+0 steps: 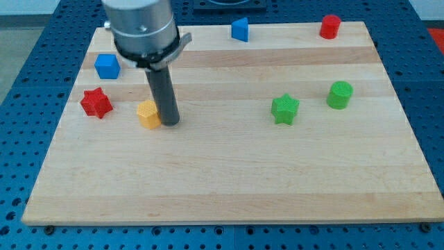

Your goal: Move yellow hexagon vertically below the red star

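My tip (171,123): bare rod, nothing held, end pressed against the right side of the yellow hexagon (148,114). Hexagon: just right of the red star (96,103), slightly lower in the view. Surface: pale wooden board (229,180) on a blue perforated table (24,132).

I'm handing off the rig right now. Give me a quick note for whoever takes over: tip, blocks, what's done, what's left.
My tip sits against the right side of the yellow hexagon.
The red star lies to the hexagon's left, near the board's left edge.
Done: contact made with the hexagon.
Left: the hexagon is beside the star, not yet below it; push it left and toward the view's bottom until it sits under the star.
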Controlling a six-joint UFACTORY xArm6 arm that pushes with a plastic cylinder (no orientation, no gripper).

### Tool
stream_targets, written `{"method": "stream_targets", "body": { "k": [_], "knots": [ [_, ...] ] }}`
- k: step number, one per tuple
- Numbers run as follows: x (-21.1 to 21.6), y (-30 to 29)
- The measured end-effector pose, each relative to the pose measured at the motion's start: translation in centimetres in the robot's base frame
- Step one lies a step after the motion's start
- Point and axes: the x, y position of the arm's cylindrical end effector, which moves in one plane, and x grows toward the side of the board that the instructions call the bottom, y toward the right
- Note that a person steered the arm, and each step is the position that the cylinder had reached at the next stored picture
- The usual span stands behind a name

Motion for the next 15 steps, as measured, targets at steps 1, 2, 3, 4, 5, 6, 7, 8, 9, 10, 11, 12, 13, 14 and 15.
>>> {"method": "stream_targets", "body": {
  "k": [1, 2, 3, 4, 5, 6, 7, 8, 9, 10, 11, 12, 13, 14, 15],
  "knots": [
    [-3.5, -0.2],
    [-4.6, -2.2],
    [-2.1, -2.9],
    [3.4, -2.9],
    [6.2, -2.9],
    [5.2, -2.3],
    [4.7, -2.5],
    [5.4, -4.6],
    [7.3, -7.2],
    [7.6, -8.1],
    [7.6, -7.8],
    [7.5, -5.6],
    [8.8, -5.6],
    [10.9, -7.5],
    [11.5, -9.3]
  ]
}}
